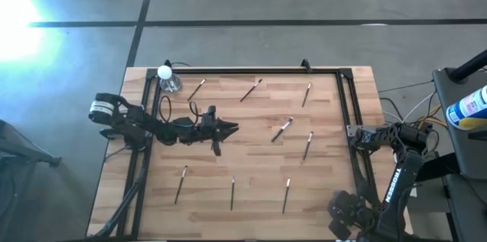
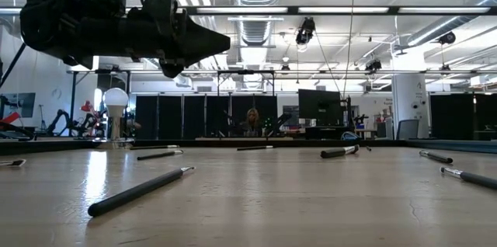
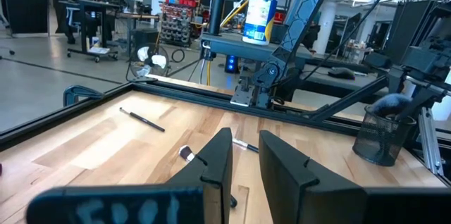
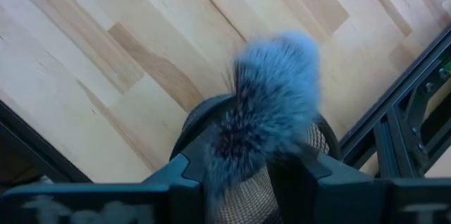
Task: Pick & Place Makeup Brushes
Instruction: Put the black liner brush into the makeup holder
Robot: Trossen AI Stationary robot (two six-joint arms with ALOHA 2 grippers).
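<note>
Leave the left gripper hovering mid-table, fingers slightly parted and empty, thin dark-handled makeup brushes lying scattered from its three o'clock. At the table's three o'clock edge, right gripper over the dark mesh cup, fluffy blue-grey brush standing inside; grip impossible to tell. Withdraw straight upward, clear of the bristles.

The left arm reaches in from the table's left edge, extended well above the table toward the middle of the board. The left gripper points toward the right side, fingers slightly parted and holding nothing. The right arm is folded at the table's right edge, with the right gripper pointing downward.
</note>
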